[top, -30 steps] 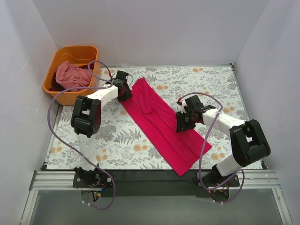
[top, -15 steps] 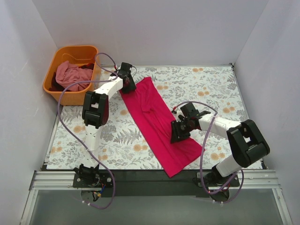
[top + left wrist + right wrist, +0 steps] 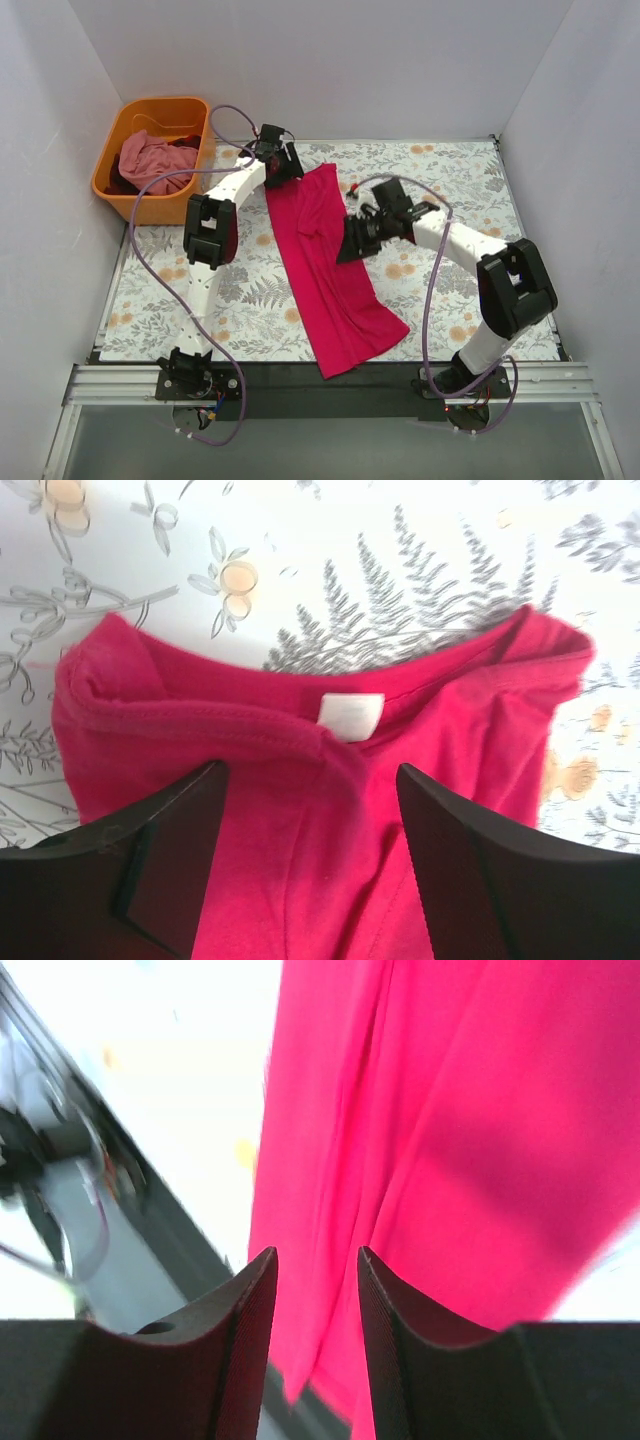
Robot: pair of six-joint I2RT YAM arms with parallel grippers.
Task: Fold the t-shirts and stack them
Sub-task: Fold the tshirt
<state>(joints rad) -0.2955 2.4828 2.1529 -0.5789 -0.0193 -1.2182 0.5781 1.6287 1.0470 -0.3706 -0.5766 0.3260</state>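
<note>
Crimson shirt (image 3: 330, 280): long strip on table (image 3: 450, 190), swung from diagonal to nearer upright.
Left gripper (image 3: 283, 165): at collar, fingers spread.
Right gripper (image 3: 358, 240): R edge, narrow gap; grip unclear.
Meaning: prob. squaring up pre-fold.

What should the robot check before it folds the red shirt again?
1. The crimson t-shirt lies as a long strip on the table: ok.
2. The left hand is at the collar, by the white label: ok.
3. Left hand's grip: not ok, its fingers stand wide apart.
4. The right hand is at the strip's right edge: ok. Its grip: cannot tell, the fingers are close together with cloth at the gap.
5. Cloth smooth: not ok, creases run along it.
6. The paler pink t-shirt sits in the orange basket, out of the way: ok.
</note>
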